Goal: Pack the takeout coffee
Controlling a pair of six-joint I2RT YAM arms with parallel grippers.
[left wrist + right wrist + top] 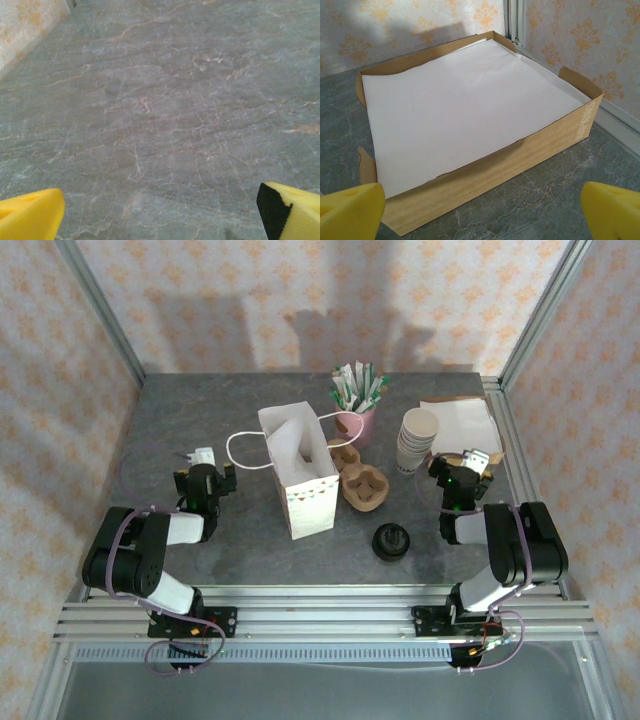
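Observation:
The takeout coffee (391,541), seen as a black round lid, stands on the grey table near the front, right of centre. A white paper bag (300,480) with a looped handle stands open to its left. My left gripper (203,462) is open over bare table left of the bag; in the left wrist view the left gripper (160,220) has nothing between its yellow fingertips (31,215). My right gripper (472,462) is open at the right, behind the coffee and apart from it. In the right wrist view the right gripper (480,217) faces a cardboard tray.
A brown pulp cup carrier (362,485) lies just right of the bag. Behind it stand a pink cup of sachets (355,410) and a stack of cream cups (417,440). A shallow cardboard tray (485,180) lined with white paper (460,110) sits at the back right.

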